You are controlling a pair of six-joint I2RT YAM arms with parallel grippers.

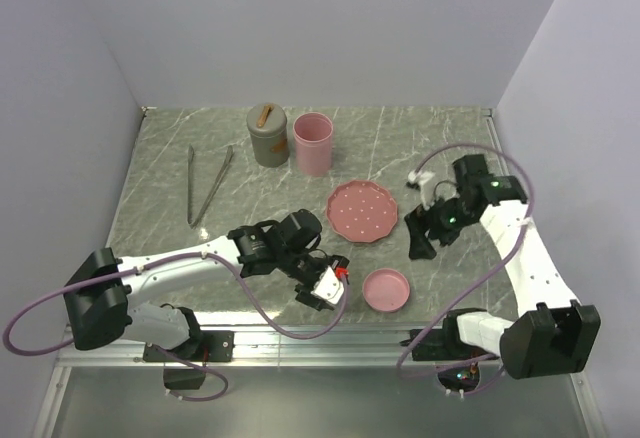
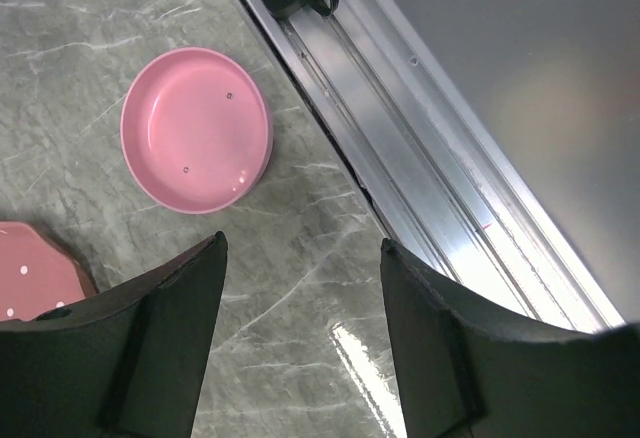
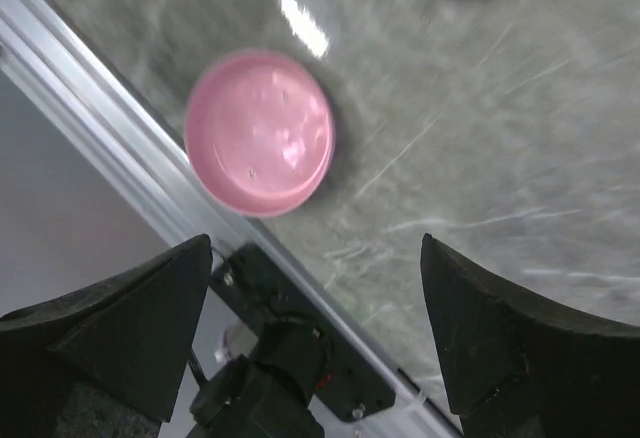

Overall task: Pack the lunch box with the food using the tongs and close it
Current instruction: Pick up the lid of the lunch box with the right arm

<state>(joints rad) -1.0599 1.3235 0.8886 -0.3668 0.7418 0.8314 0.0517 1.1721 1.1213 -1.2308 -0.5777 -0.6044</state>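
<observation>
The tongs lie flat on the bench in its left part, closer to the far-left corner than to the near edge, and nothing touches them. I think the step in hand is to fetch the small pink dish. To pick up the tongs well, the left arm, which is the nearer one, should come down with its fingers turned across the tongs. It should take both thin arms a little away from the joined end, so that a squeeze will bring the tips together. The metal is slim and lies low, so the fingers must go almost to the bench, or the tongs may slide away.

Their long axis runs almost straight from the near edge to the far edge. The joined end points to the near edge, and the two arms spread toward the far edge.

Further right, the left tool hangs by the near edge around its middle, fingers apart and holding nothing. A grey cup and a pink cup stand side by side at the far edge. Nearer to me is a pink plate, and a small pink dish sits by the near edge. The right tool hovers in the right part of the bench, also with its fingers apart and nothing in them. I cannot see the food on the plate or in the dish.
</observation>
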